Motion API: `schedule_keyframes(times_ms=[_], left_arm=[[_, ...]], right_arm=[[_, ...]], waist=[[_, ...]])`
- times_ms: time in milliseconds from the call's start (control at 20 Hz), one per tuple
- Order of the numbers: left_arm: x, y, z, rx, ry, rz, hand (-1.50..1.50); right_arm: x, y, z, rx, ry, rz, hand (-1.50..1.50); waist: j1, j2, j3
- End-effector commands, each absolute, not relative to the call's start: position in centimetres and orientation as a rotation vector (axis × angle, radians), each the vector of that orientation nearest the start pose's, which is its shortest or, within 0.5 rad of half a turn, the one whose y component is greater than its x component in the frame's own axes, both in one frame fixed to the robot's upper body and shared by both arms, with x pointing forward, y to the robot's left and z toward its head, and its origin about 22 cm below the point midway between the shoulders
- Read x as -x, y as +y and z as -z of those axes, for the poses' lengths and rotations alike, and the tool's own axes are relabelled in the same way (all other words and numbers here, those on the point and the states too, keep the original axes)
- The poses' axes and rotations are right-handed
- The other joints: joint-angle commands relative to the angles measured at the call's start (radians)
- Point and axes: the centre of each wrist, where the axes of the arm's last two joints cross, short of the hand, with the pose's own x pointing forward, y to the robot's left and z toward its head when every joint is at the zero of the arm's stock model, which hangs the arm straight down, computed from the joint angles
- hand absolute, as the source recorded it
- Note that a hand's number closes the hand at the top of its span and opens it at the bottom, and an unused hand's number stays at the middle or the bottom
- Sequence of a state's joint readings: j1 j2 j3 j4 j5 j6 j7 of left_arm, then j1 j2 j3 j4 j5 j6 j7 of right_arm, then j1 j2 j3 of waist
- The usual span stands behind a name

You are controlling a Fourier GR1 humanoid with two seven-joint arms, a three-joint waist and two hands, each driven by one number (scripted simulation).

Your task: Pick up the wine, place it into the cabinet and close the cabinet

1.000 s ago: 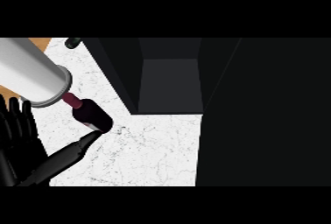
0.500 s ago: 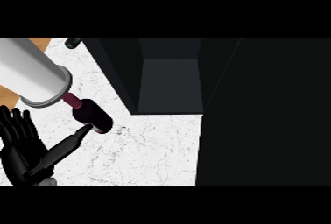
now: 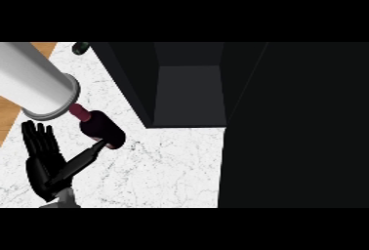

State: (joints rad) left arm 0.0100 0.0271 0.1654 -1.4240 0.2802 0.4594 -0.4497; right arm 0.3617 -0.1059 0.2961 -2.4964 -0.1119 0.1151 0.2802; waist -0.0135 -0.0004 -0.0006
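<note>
Head view. White marbled counter fills the lower left. A strip of wood shows along its far-left edge.

Wine bottle: dark maroon, on the counter just left of the cabinet's front corner, outside the cabinet. Its neck points up-left and its tip is hidden under a large grey cylinder that comes in from the upper left. Cannot tell whether the bottle stands upright or leans.

Left hand: black, low at the view's left, back facing the viewer. Fingers are straight, spread and pointing up, curled round nothing. The thumb stretches up-right, and its tip is at the bottle's lower end, touching it or just short of it. Cannot tell which.

Right hand: out of sight.

Cabinet: dark, open toward the viewer, grey inner floor showing. A broad black panel covers the right side of the view. Small dark object at the counter's far edge, too small to name.
</note>
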Motion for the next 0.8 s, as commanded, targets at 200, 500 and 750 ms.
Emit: schedule_keyframes(times_ms=[200, 500, 750], left_arm=[[-23.3, 28.2, 8.3, -0.296, -1.74, -0.585, -1.5], [-23.4, 28.8, 11.5, -0.24, -1.733, -0.644, -1.5], [-23.7, 30.0, 13.0, -0.171, -1.722, -0.648, -1.5]], right_arm=[[-10.0, -21.9, -17.6, -0.389, -1.896, -0.205, -1.5], [-9.1, -22.5, -16.6, -0.386, -1.883, -0.192, -1.5], [-8.4, -21.4, -18.0, -0.37, -1.899, -0.203, -1.5]], waist=[[0.005, 0.002, 0.0], [-0.005, 0.0, 0.0], [-0.002, 0.0, -0.001]])
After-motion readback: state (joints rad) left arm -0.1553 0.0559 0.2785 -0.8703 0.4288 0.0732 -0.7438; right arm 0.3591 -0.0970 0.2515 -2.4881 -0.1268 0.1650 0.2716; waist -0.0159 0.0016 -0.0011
